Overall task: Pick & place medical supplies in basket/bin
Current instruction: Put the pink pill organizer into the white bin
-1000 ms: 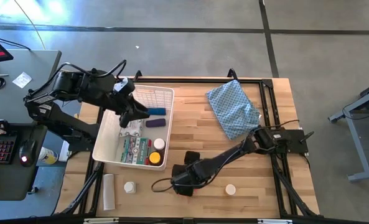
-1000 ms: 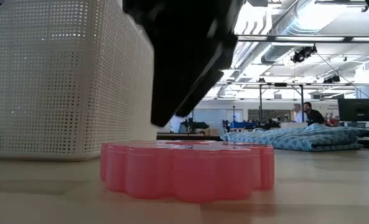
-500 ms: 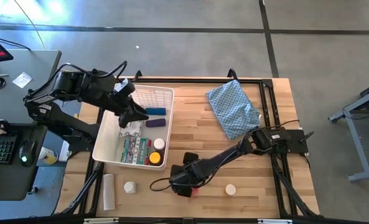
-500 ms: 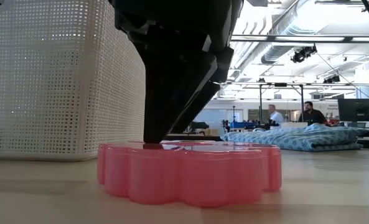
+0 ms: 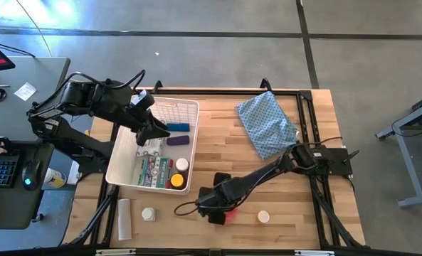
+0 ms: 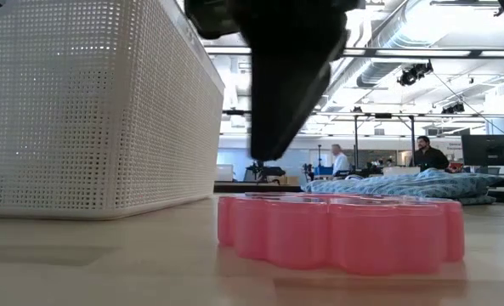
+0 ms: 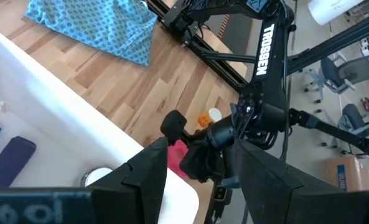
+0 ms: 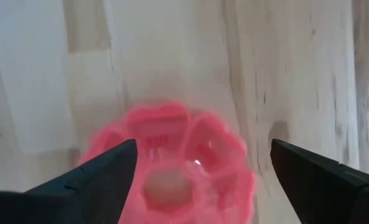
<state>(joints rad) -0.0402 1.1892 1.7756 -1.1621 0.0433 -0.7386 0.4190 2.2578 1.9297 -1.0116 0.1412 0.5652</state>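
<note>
Pink scalloped translucent plastic disc (image 8: pixel 172 171) flat on wood, partly between spread right gripper (image 8: pixel 196 168) fingers, ungrasped, near white lattice bin (image 5: pixel 116 161); left gripper (image 5: pixel 156 129) over bin, grip unclear.

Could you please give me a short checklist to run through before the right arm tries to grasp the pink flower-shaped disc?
1. Right gripper jaws open wide enough for the pink disc: not ok, it looks wider than the gap and reaches under the left jaw in the right wrist view.
2. Disc centred between the jaws: not ok, it sits closer to one.
3. Disc flat on the table: ok in the low view.
4. Jaws down at disc height: not ok, they are still above it.
5. Room in the white bin: ok, bare floor shows near its far end.
6. Left gripper clear of the drop spot: not ok, it hangs over the bin.
</note>
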